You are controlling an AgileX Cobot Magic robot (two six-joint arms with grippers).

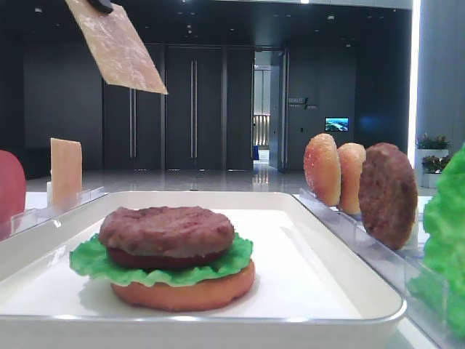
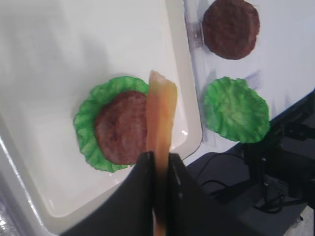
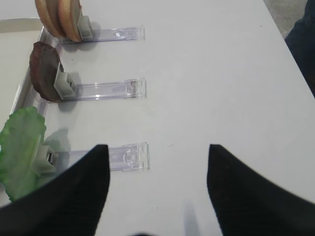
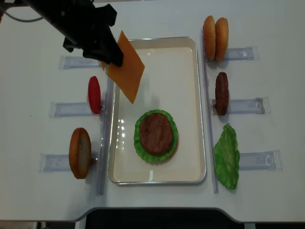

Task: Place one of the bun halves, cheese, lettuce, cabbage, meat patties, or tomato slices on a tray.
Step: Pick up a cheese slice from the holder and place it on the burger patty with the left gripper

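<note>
You are working over the tray (image 4: pixel 186 52), where a stack is already sitting: a flat bun half (image 1: pixel 183 289) at the bottom, lettuce (image 4: pixel 139 143) above it, a meat patty (image 4: pixel 156 133) on top. Your left gripper (image 4: pixel 110 56) is hanging over the tray's far left corner, well above the surface, so the stack is lying nearer the camera and toward the tray's middle from where you are holding. The cheese (image 4: pixel 126 73) is dangling from the jaws by one edge, tilted, its free corner pointing down toward the patty; it is touching nothing else. The left arm is clearly the nearer one. Those jaws are clamped tight on the slice. Your right gripper (image 3: pixel 158 183) is hovering over bare table beside the right-hand racks (image 3: pixel 129 88), fingers spread wide and carrying nothing.
</note>
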